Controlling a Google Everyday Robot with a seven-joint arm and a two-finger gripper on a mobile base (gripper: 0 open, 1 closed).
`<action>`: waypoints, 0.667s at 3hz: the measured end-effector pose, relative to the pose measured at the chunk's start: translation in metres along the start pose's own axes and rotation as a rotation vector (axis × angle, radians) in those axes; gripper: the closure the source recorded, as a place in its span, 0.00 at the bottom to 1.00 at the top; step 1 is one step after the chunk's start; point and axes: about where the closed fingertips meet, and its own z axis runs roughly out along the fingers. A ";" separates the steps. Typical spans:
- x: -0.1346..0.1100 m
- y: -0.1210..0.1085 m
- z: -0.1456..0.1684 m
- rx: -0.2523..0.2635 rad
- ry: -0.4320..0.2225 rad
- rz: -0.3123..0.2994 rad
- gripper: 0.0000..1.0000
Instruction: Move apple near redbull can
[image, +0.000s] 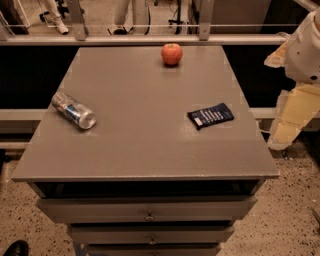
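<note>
This looks like a robotics lab or office test space. A grey worktop (145, 145) sits over drawers (149, 210) on a speckled floor (295, 210). A metal railing (140, 40) runs behind it, and the robot's pincer (284, 131) hangs beside the worktop's right edge.

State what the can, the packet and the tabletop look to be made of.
The redbull can: metal, probably aluminium; silver, glossy, with bright glints. The packet: thin dark-blue foil or plastic film; flat, slight sheen. The tabletop: grey, matte, smooth; painted metal or laminate, cannot tell. The gripper hangs beyond the tabletop's right edge, touching none.
</note>
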 end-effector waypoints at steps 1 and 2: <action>0.001 -0.003 0.003 0.003 -0.005 0.003 0.00; 0.009 -0.037 0.036 0.029 -0.064 0.042 0.00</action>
